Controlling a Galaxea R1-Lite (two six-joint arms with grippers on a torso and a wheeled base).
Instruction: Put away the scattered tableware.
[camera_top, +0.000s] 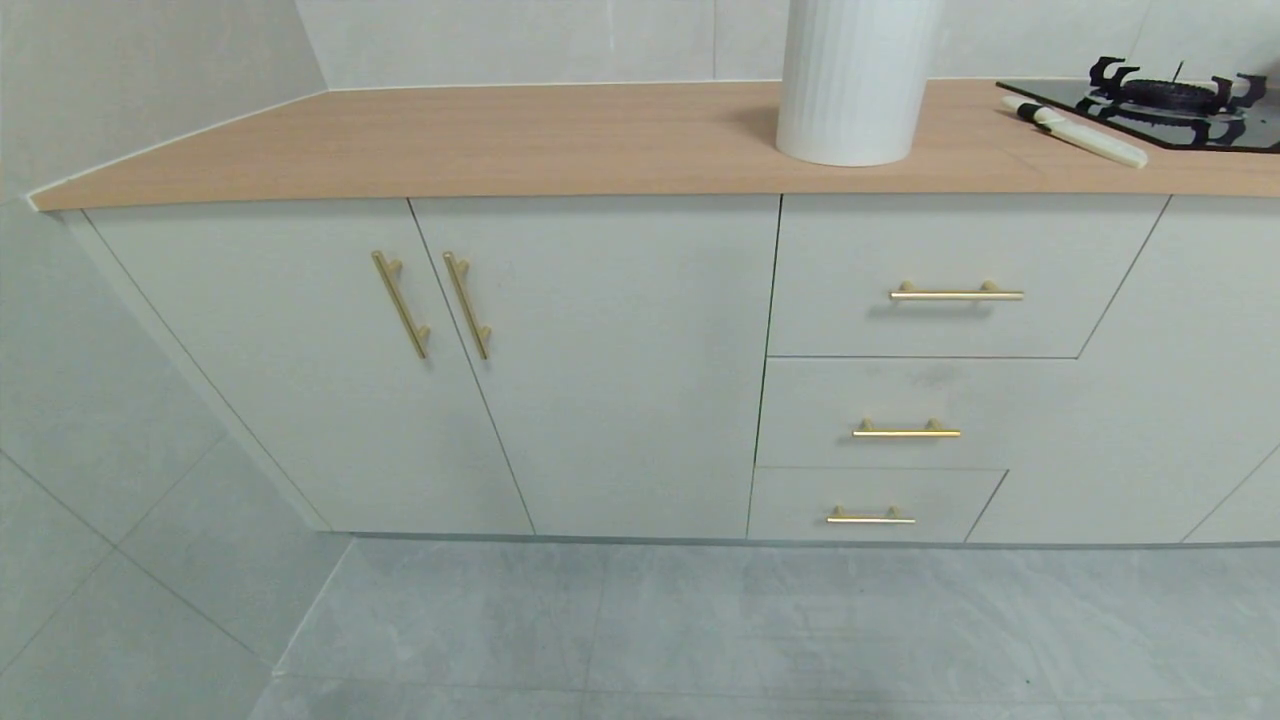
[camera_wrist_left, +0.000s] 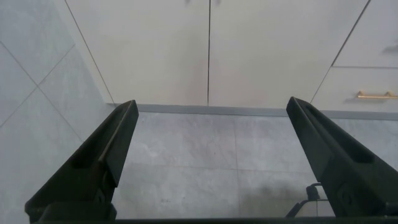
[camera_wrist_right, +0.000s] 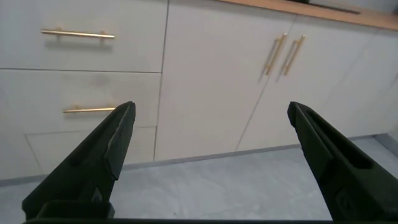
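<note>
A cream-handled knife lies on the wooden countertop at the far right, beside the stove. A tall white ribbed container stands on the counter left of it. Below the counter are three drawers with gold handles, the top drawer being the largest, all closed. My left gripper hangs open low over the grey floor, facing the cabinet doors, with nothing between its fingers. My right gripper is open too, empty, facing the drawers and cabinet doors from low down.
A black gas stove sits at the counter's far right. Two closed cabinet doors with gold vertical handles are left of the drawers. A tiled wall closes the left side. Grey floor tiles lie in front of the cabinets.
</note>
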